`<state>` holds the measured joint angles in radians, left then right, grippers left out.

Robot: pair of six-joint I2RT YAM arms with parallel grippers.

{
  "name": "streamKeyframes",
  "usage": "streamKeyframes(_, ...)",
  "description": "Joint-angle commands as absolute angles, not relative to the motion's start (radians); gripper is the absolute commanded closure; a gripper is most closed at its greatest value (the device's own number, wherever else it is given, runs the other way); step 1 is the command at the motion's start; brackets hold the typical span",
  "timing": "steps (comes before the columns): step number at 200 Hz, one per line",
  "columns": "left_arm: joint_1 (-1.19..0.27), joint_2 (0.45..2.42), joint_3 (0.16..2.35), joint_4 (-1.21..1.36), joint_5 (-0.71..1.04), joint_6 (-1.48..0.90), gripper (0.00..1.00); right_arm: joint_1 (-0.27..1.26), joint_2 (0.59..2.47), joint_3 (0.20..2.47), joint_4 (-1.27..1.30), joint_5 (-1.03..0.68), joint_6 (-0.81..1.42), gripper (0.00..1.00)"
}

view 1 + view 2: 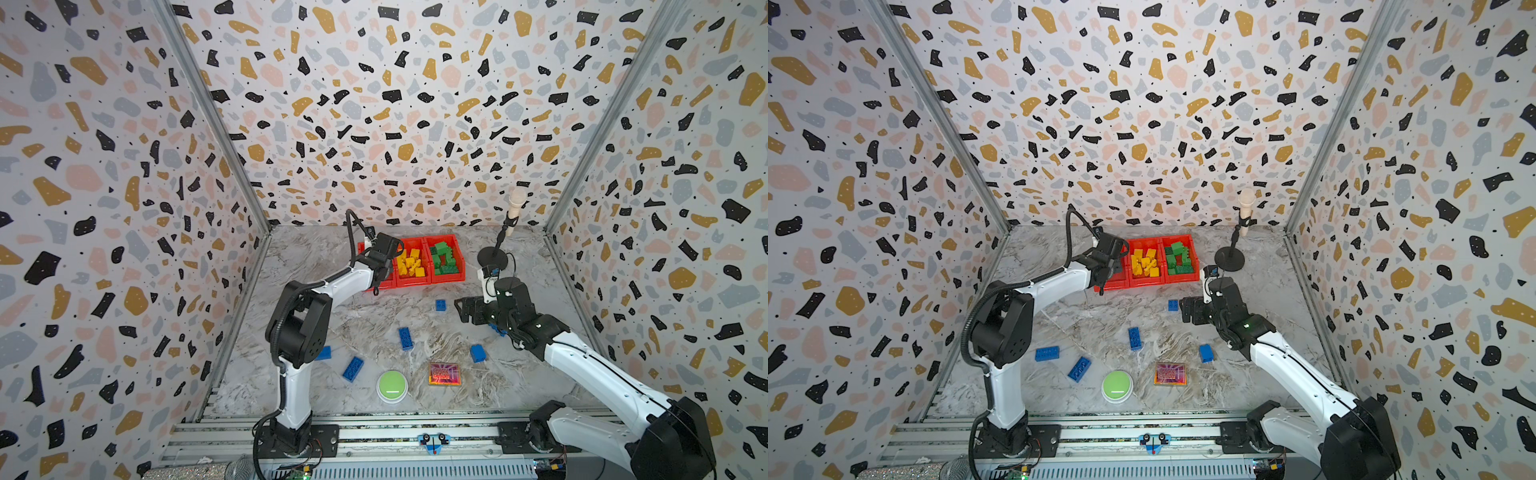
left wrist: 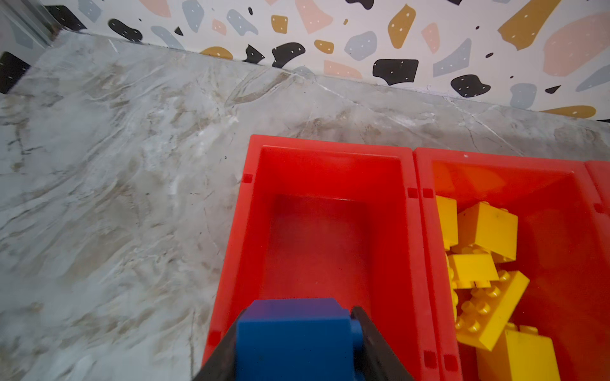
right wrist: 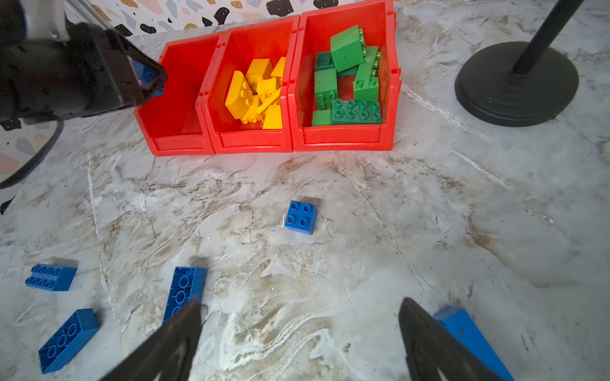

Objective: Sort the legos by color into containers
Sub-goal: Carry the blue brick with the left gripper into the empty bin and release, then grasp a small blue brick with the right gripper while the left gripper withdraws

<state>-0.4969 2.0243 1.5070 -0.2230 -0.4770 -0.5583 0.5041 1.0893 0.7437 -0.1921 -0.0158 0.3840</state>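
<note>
Now the left claw (image 2: pixel 300 311) holds a blue brick (image 2: pixel 293 343) above the empty end bin (image 2: pixel 317 237), close to its outer wall. It would be best to centre the brick over the bin floor and lower it before letting go, keeping off the wall shared with the yellow bricks (image 2: pixel 485 227). The right claw (image 3: pixel 297 330) hangs wide and empty over the counter (image 3: pixel 429 214), near a square blue brick (image 3: pixel 300 217). More blue bricks lie loose beside a button (image 1: pixel 392 386) and a card (image 1: pixel 444 373).
</note>
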Motion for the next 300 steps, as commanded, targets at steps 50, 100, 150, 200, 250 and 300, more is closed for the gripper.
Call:
streamKeyframes(50,-0.486,1.895,1.418,-0.060,-0.323,-0.551,0.00,0.515,1.250,0.748,-0.149,-0.082,0.416,0.26)
streamKeyframes(100,-0.494,1.511,0.991,0.095,-0.322,-0.557,0.00,0.547,1.454,0.809,-0.079,-0.074,0.437,0.37)
streamKeyframes(150,-0.494,1.074,0.559,0.129,-0.355,-0.583,0.00,0.584,1.631,0.932,-0.073,-0.021,0.451,0.39)
streamKeyframes(200,-0.494,0.815,0.381,0.049,-0.403,-0.631,0.00,0.614,1.761,1.041,-0.162,0.126,0.467,0.42)
streamKeyframes(250,-0.494,0.785,0.344,0.058,-0.421,-0.619,0.00,0.617,1.832,1.101,-0.180,0.146,0.469,0.42)
streamKeyframes(300,-0.494,0.805,0.342,0.065,-0.418,-0.606,0.00,0.619,1.905,1.186,-0.219,0.143,0.442,0.72)
